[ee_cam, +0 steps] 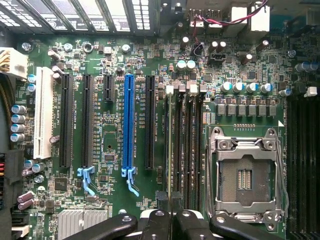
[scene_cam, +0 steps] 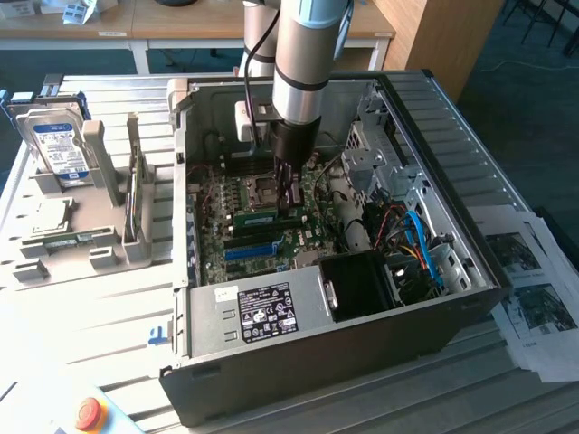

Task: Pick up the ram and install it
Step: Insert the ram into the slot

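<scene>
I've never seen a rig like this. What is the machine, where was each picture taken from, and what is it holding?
The machine is a single robot arm that ends in a gripper. One picture comes from a camera standing off the arm. The other comes from a camera on the arm's wrist, looking down past the gripper. An open computer case lies on the table with its motherboard facing up. The gripper appears shut on the ram, a thin green stick on edge at the memory slots beside the empty processor socket. A hard drive sits in a grey holder at the exterior view's left.
</scene>
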Robot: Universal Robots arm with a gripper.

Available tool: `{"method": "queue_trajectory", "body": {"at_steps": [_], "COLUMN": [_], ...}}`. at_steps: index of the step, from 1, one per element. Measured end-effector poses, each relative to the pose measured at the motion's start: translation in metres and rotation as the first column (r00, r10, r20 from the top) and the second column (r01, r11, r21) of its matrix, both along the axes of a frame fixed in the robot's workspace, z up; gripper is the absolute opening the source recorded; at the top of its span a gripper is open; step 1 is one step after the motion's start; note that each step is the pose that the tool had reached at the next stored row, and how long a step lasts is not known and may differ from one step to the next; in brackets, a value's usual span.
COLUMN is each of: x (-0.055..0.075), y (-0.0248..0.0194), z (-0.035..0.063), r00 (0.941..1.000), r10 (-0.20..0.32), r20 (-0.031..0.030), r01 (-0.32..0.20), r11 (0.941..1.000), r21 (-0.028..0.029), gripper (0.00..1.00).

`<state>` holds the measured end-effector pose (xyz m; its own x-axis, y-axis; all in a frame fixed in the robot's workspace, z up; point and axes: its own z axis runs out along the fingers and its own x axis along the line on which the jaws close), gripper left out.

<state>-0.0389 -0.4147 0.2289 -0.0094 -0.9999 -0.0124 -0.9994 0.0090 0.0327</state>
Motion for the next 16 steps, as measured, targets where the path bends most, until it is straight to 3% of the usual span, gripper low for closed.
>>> {"method": "queue_trajectory", "body": {"at_steps": [16], "x": [0.0013], "y": [0.0], "z": [-0.0002], "r00": [1.0], "r10": [0.0], "r20": [0.0], "r01": [0.0], "r11": [1.0], "r21": [0.0], "gripper": [0.12]}}
